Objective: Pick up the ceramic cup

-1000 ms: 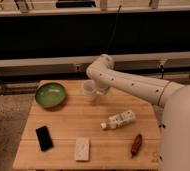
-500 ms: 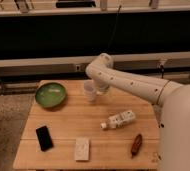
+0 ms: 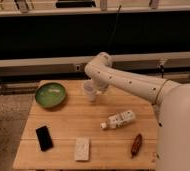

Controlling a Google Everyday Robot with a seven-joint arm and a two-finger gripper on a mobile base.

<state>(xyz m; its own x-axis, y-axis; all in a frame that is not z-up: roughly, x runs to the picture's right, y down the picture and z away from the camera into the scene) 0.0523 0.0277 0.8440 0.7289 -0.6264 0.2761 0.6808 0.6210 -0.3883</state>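
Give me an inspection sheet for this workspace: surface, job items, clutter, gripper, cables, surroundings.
surface: light wooden table, bare wood between items.
job's things: small whitish ceramic cup upright near the back edge, partly behind the white arm.
clutter: round green bowl back left; white labelled bottle on its side; flat black rectangle; pale rectangular block; reddish-brown oblong object.
grippers: gripper open at the cup, mostly hidden by the arm.
cables: thin dark line behind the arm, possibly a cable.
surroundings: dark panels, pale rails behind; speckled floor left.

One bowl [image 3: 51, 94], one cup [image 3: 88, 93], one bottle [image 3: 119, 120], one phone [image 3: 44, 138], one white block [image 3: 82, 148], one brown item [image 3: 136, 145]. One gripper [image 3: 94, 88], at the cup.
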